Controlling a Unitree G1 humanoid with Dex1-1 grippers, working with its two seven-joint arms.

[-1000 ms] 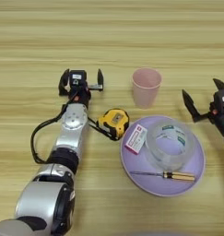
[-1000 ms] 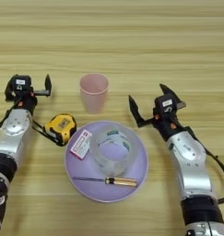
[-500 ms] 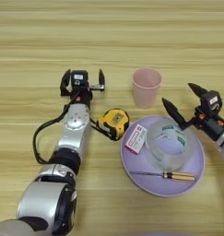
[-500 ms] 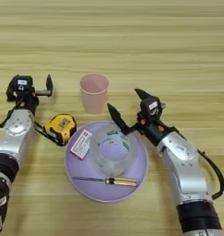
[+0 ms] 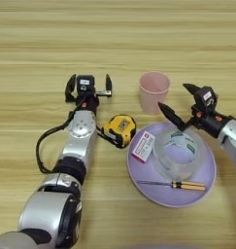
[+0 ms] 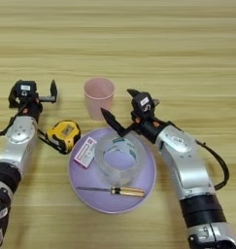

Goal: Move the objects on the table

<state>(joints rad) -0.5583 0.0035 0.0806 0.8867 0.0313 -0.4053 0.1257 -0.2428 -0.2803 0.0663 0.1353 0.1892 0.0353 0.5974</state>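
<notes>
A light wooden tabletop (image 5: 117, 39) carries a lilac plate (image 6: 141, 197) holding the clear tape roll (image 6: 120, 156). The right pincer (image 6: 120, 111) hangs open just beyond the plate's far rim — the roll lies just nearer the robot, the pink cup (image 6: 99, 97) immediately to its left. The left pincer (image 5: 88, 85), open too, idles beyond the tape measure (image 5: 120, 128), which is beside the plate. Only the right eye view shows the right forearm whole.

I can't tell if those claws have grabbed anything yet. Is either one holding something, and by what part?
Nothing is held. The right gripper is open between the pink cup and the tape roll; the left gripper is open behind the tape measure.
</notes>
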